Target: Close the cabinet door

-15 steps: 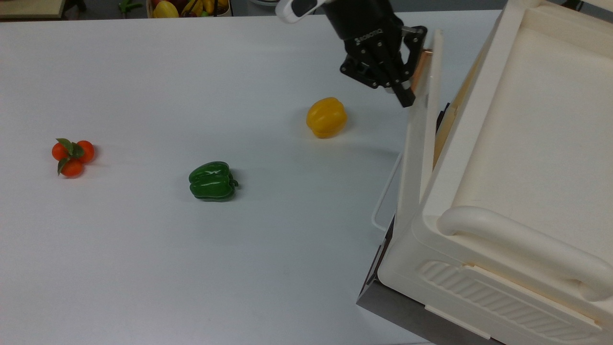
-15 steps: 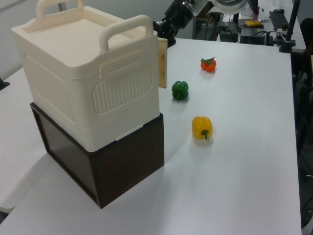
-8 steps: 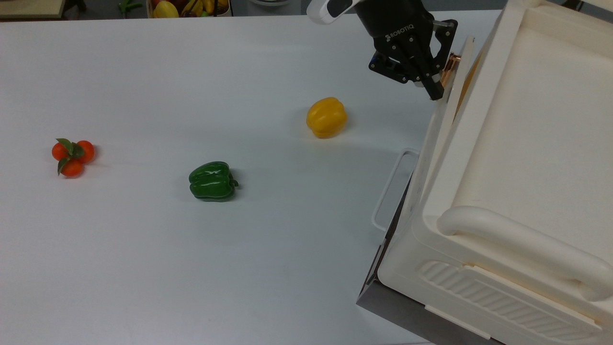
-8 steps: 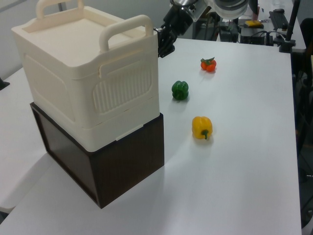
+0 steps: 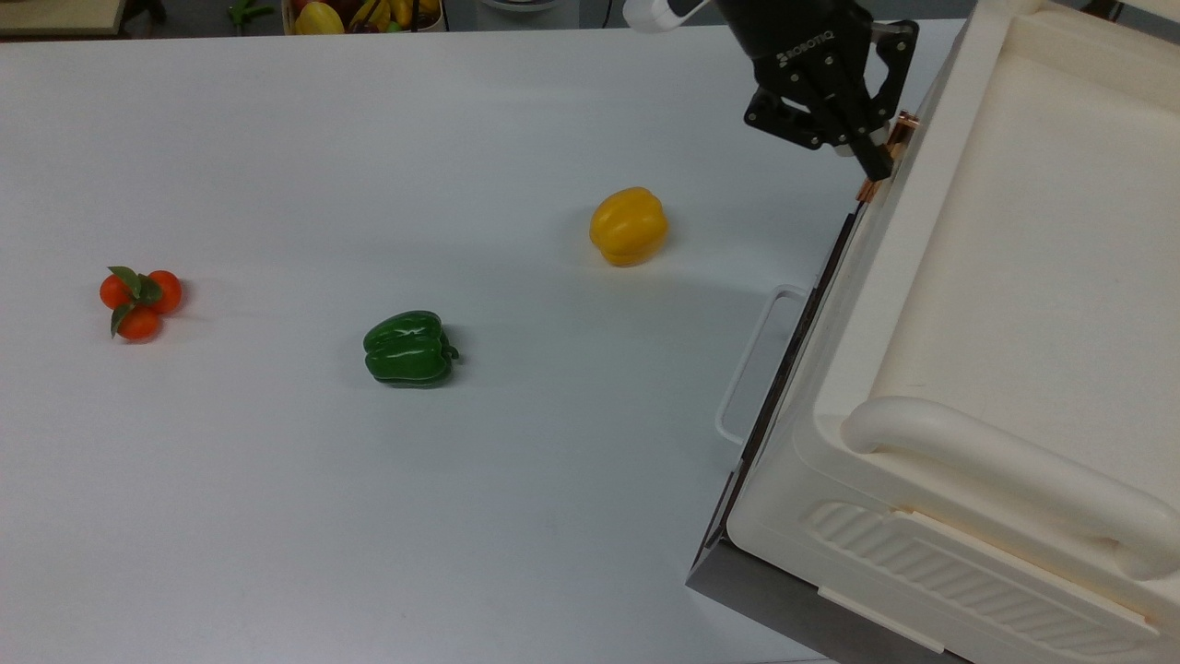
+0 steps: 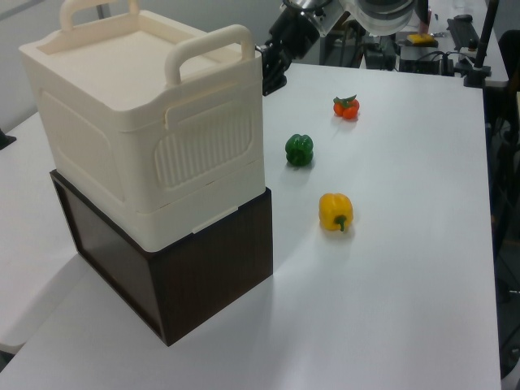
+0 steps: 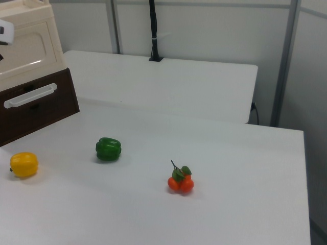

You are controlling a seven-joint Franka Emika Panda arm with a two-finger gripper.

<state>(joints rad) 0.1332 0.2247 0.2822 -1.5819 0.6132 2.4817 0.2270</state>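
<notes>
Presently, reading the top view from its left: a cluster of small orange-red tomatoes with green leaves [image 5: 139,302] lies on the white table [image 5: 369,516], well apart from a glossy green bell pepper [image 5: 408,348] nearer the middle. A yellow bell pepper [image 5: 629,225] sits further toward the top view's right, apart from the green one.

Beyond it, a thin white wire loop handle [image 5: 751,362] juts from the dark brown lower cabinet [image 5: 784,599], on which stands a cream-white plastic cabinet with thick rounded handles [image 5: 1014,304]. The cabinet door, a long flat cream-white panel [image 7: 28,48], lies flush against the front of the cream cabinet in the right view, its inner face toward the cabinet. In the top view it shows edge-on along the cream cabinet's left side, with its small copper-coloured bar handle [image 5: 896,138] at the far end.

The black two-finger gripper [image 5: 876,152] hangs at that far end, its fingertips against the copper handle. The fingers are shut together; whether they are pinched on the handle cannot be told.

In the left view the gripper [image 6: 275,77] is just beside the far upper corner of the cream cabinet [image 6: 146,130].
</notes>
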